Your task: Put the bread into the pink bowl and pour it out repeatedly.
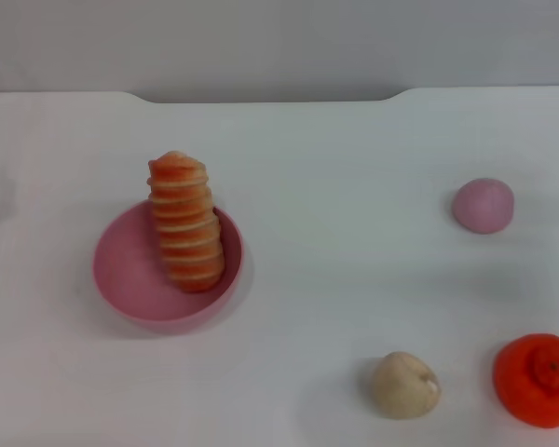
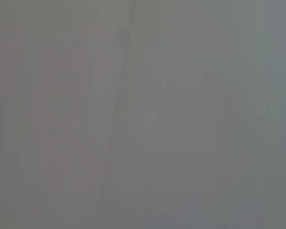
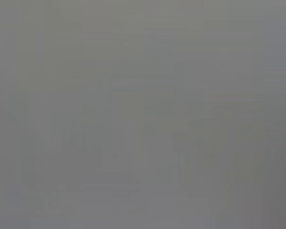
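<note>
One ridged, orange-and-cream bread leans inside one glossy pink bowl on the white counter. To the right lie one smooth pink bun, one beige lump and one orange-red fruit. Neither gripper's jaws are visible.

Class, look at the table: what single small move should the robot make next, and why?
Probably bring a claw to the pink bowl rim to tip it out: the bread already lies in the bowl, one end leaning over the far rim, and no claw is in view.
</note>
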Robot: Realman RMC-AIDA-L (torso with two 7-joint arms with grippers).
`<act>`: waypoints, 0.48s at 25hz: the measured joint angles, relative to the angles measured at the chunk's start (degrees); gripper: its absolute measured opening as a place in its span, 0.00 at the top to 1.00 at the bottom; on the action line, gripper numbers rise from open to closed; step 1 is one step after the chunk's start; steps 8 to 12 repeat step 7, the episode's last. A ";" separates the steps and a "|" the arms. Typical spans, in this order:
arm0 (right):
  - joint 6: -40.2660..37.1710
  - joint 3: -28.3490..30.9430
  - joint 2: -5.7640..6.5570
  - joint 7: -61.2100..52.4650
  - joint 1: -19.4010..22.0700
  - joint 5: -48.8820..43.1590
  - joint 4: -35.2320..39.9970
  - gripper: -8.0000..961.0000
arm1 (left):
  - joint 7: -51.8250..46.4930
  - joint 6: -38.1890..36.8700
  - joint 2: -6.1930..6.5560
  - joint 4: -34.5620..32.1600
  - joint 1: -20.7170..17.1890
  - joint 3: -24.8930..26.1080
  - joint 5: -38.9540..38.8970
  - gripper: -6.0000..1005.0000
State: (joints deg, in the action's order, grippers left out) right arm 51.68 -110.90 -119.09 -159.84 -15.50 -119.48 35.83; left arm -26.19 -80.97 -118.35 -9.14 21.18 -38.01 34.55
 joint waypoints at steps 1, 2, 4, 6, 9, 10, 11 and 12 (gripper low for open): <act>0.24 0.01 0.00 -0.08 -0.03 0.16 -0.26 0.57 | 0.67 0.07 0.03 0.41 -0.02 -0.01 -0.26 0.62; 0.50 0.03 0.00 -0.15 -0.04 0.22 -0.45 0.57 | 1.23 0.22 0.03 0.63 -0.06 -0.09 -0.36 0.62; 0.97 -0.06 0.00 -0.18 -0.07 0.24 -0.56 0.57 | 1.84 0.68 0.05 0.76 -0.08 -0.28 -0.37 0.62; 1.49 -0.33 0.00 -0.18 -0.17 0.24 -0.60 0.57 | 2.02 1.31 0.07 0.78 0.01 -0.30 -0.38 0.62; 1.58 -0.45 0.00 -0.19 -0.24 0.24 -0.61 0.57 | 2.03 1.51 0.10 0.79 0.06 -0.31 -0.36 0.62; 1.58 -0.45 0.00 -0.19 -0.24 0.24 -0.61 0.57 | 2.03 1.51 0.10 0.79 0.06 -0.31 -0.36 0.62; 1.58 -0.45 0.00 -0.19 -0.24 0.24 -0.61 0.57 | 2.03 1.51 0.10 0.79 0.06 -0.31 -0.36 0.62; 1.58 -0.45 0.00 -0.19 -0.24 0.24 -0.61 0.57 | 2.03 1.51 0.10 0.79 0.06 -0.31 -0.36 0.62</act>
